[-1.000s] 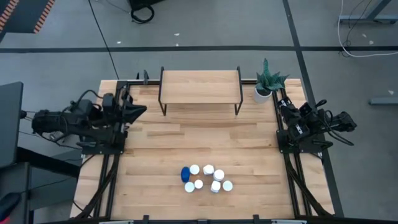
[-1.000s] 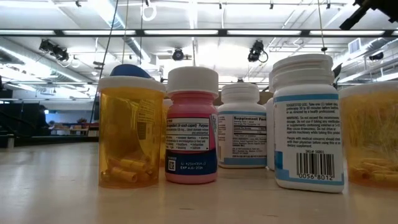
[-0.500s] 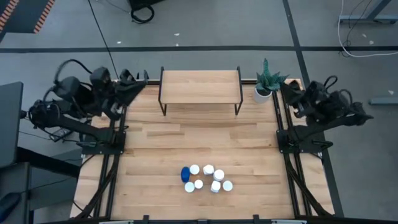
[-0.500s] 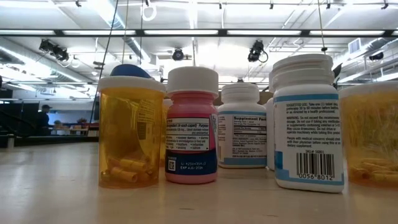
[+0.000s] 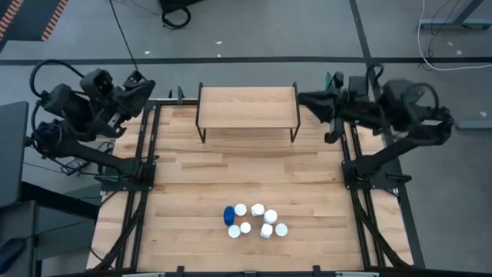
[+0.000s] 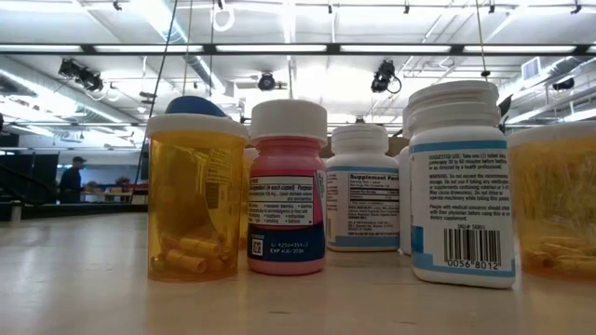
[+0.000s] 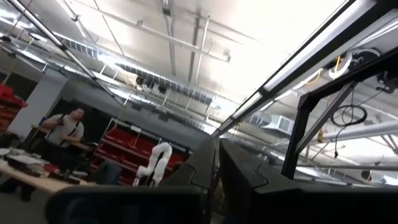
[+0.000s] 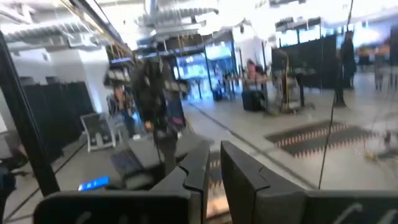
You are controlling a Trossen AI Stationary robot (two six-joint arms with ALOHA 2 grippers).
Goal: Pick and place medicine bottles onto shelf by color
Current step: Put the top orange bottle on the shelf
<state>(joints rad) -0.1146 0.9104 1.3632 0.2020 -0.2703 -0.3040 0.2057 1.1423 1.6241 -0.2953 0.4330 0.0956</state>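
Several medicine bottles (image 5: 254, 220) stand upright in a cluster on the wooden table near its front edge. Most have white caps and one is blue (image 5: 229, 215). The low view shows an orange bottle (image 6: 194, 200), a pink one (image 6: 288, 191) and white ones (image 6: 460, 186) on their bases. The shelf (image 5: 247, 106) stands on black legs at the table's far edge with nothing on it. My left gripper (image 5: 146, 79) is raised at the far left corner, shut, and my right gripper (image 5: 301, 98) is raised just right of the shelf, slightly open. Both are far from the bottles, with nothing in them.
A potted green plant (image 5: 336, 78) at the far right corner is mostly covered by my right arm. Bare tabletop (image 5: 246, 173) lies between the shelf and the bottles. People stand in the room beyond the table (image 7: 67, 127).
Both arms have lifted from low, folded poses at the table's sides. My left gripper has gone up and toward the far edge, tipping upward. My right gripper has gone up and swung toward the shelf, over the plant. The bottles have not moved.
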